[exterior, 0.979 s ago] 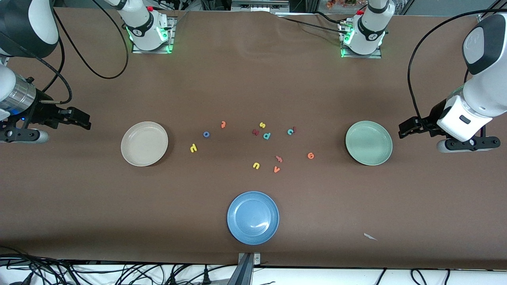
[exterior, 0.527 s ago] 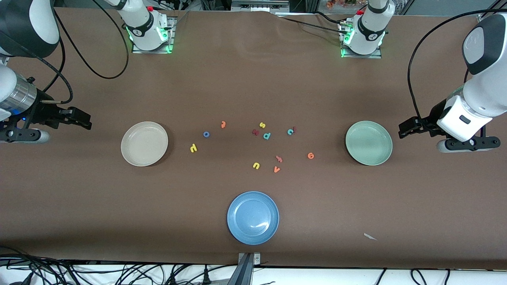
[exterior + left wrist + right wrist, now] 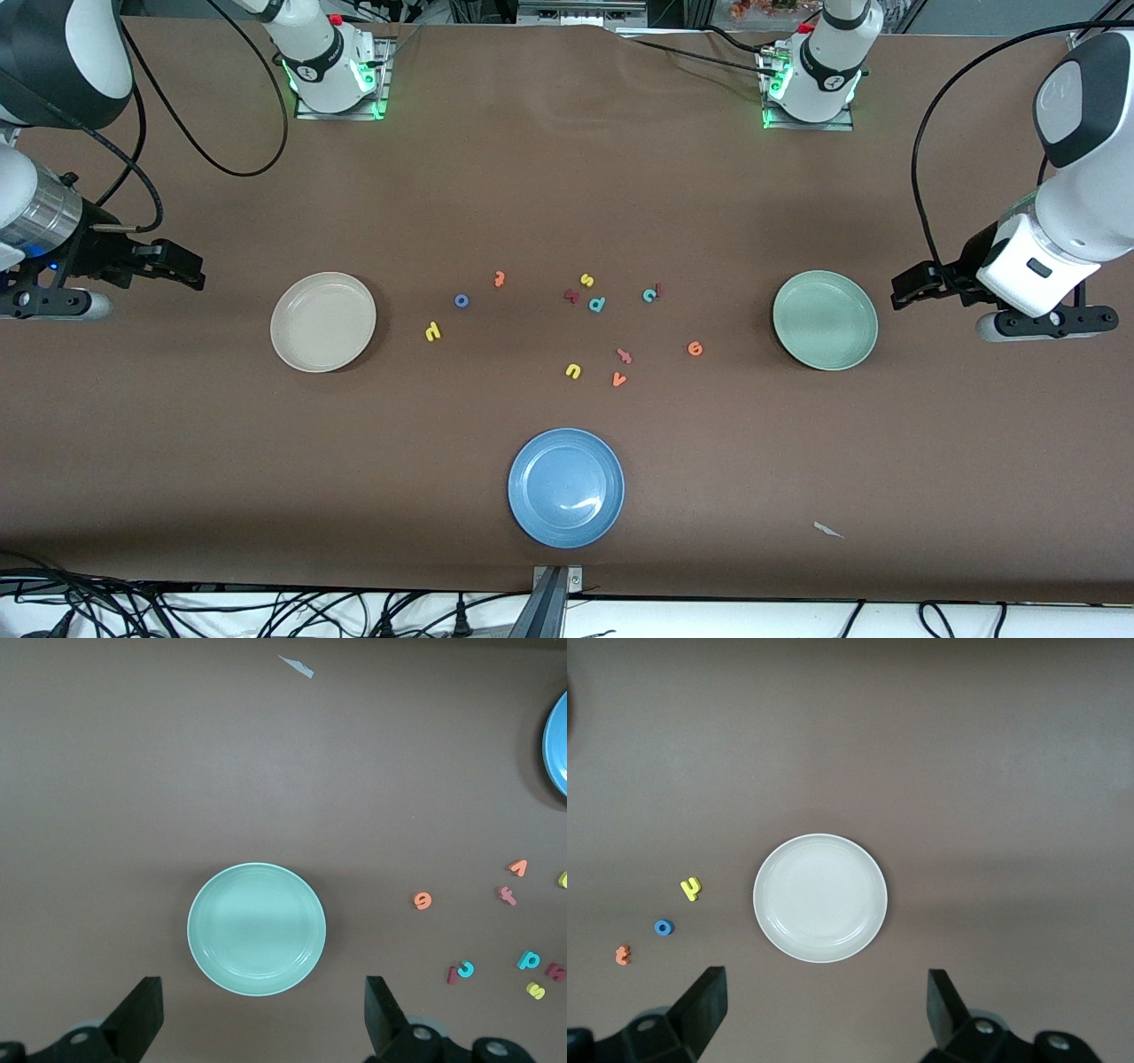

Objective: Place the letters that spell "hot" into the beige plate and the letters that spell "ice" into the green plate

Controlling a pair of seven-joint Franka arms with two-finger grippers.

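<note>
A blue plate (image 3: 566, 487) sat nearest the camera at six o'clock. Above it, all the letters (image 3: 573, 328) lay loose between the empty beige plate (image 3: 323, 321) at nine o'clock and the empty green plate (image 3: 825, 320) at three. The right gripper (image 3: 182, 267) and the left gripper (image 3: 912, 288) hung released and empty at the table's ends, apparently parked before sorting.

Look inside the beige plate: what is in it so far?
Nothing: the beige plate is bare, its whole inside showing uncovered in the right wrist view. The letters lie on the table.
</note>
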